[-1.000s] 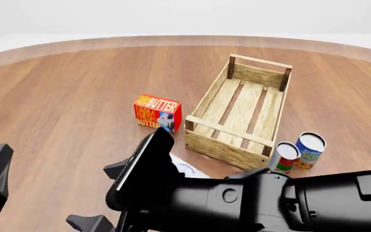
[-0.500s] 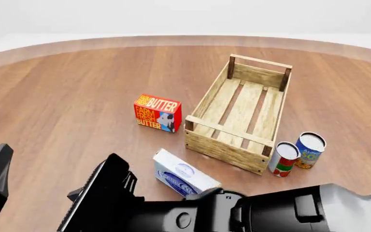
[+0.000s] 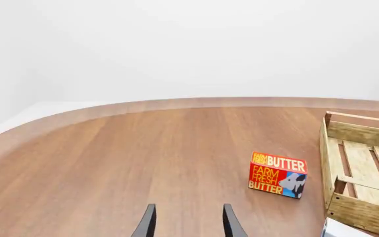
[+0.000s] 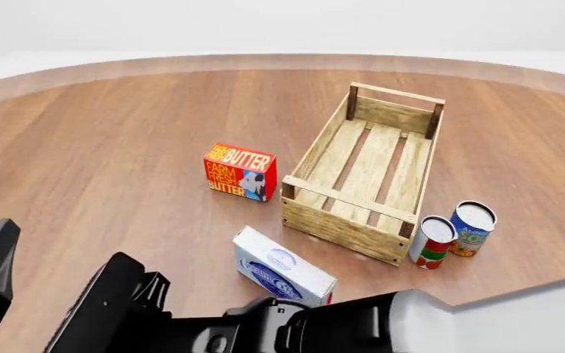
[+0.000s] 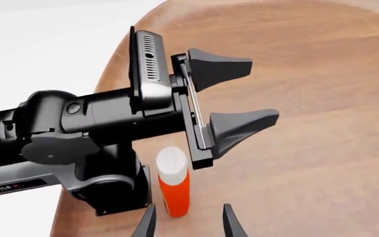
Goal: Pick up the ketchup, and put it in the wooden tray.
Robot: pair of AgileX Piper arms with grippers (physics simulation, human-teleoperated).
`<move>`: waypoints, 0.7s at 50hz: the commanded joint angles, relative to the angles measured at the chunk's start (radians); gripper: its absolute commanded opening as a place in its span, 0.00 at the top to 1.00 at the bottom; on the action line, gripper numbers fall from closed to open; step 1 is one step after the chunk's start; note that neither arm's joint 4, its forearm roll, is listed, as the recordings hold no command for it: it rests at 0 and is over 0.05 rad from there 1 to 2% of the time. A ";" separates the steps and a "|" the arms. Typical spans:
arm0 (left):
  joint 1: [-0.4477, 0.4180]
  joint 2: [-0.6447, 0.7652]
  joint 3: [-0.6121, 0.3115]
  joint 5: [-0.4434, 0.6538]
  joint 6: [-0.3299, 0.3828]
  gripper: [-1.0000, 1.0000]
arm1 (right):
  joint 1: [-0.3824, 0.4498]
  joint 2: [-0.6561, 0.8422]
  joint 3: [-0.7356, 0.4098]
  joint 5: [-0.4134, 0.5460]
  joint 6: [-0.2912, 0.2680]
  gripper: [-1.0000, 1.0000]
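Observation:
The ketchup [image 5: 173, 188], a red-orange bottle with a white cap, shows only in the right wrist view. It stands upright near the table's edge, beside the left arm's base. My right gripper [image 5: 188, 224] is open and empty, its fingertips just short of the bottle. My left gripper [image 5: 241, 96] is open and empty above the table; it also shows in the left wrist view [image 3: 188, 223]. The wooden tray [image 4: 314, 220] stands at centre right and looks empty; it also shows in the left wrist view [image 3: 357, 212]. The ketchup is hidden in the front view.
A red butter box [image 4: 240, 171] stands left of the tray. A blue-and-white box [image 4: 282, 268] lies in front of it. Two cans [image 4: 432, 241] [image 4: 472, 228] stand by the tray's near right corner. My black right arm [image 4: 263, 331] crosses the bottom of the front view.
My right arm has swung left and down across the bottom of the front view, uncovering the blue-and-white box. The left arm has not moved.

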 commanded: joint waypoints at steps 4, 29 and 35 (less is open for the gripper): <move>0.000 0.000 0.000 0.000 0.000 0.00 | 0.009 0.085 -0.063 0.005 -0.004 0.00; 0.000 0.000 0.000 0.000 0.000 0.00 | 0.028 0.210 -0.165 0.029 -0.011 0.00; 0.000 0.000 0.000 0.000 0.000 0.00 | 0.030 0.238 -0.181 0.030 -0.005 0.00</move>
